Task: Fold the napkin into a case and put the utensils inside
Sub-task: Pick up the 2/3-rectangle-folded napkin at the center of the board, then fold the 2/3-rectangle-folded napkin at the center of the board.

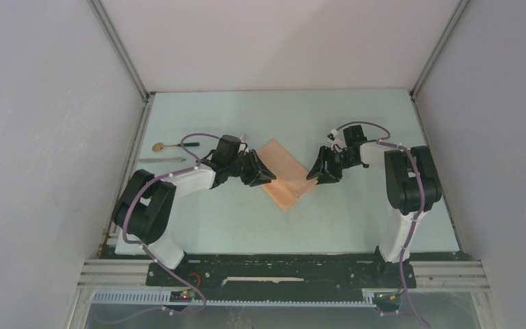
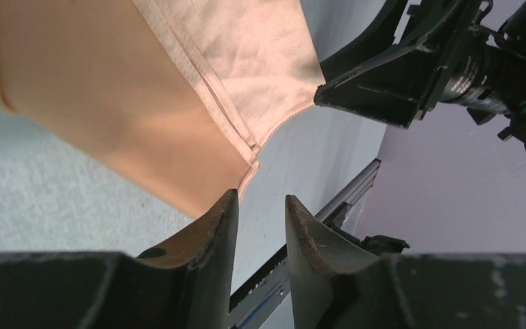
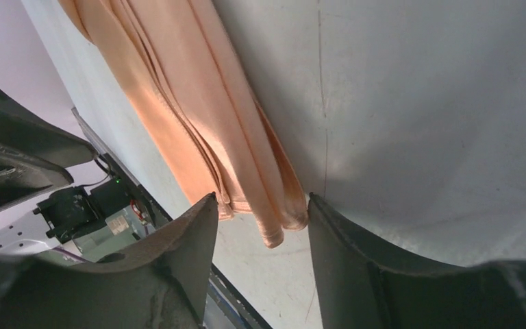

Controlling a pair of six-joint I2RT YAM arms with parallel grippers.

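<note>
The peach napkin [image 1: 284, 175] lies folded into a slanted oblong at the table's middle. My left gripper [image 1: 266, 175] is at its left edge. In the left wrist view its fingers [image 2: 212, 226] stand a narrow gap apart with only table between them, and the napkin's corner [image 2: 243, 181] is just past the left tip. My right gripper [image 1: 317, 173] is at the napkin's right corner. The bunched, layered corner [image 3: 267, 212] fills the gap between its fingertips and touches both. The utensils lie far left: a gold-bowled spoon [image 1: 159, 146] and a thin silvery piece [image 1: 161, 160].
The utensils rest near the left wall, behind the left arm's elbow [image 1: 144, 202]. White walls close in the table on three sides. A metal rail [image 1: 281, 271] runs along the near edge between the arm bases.
</note>
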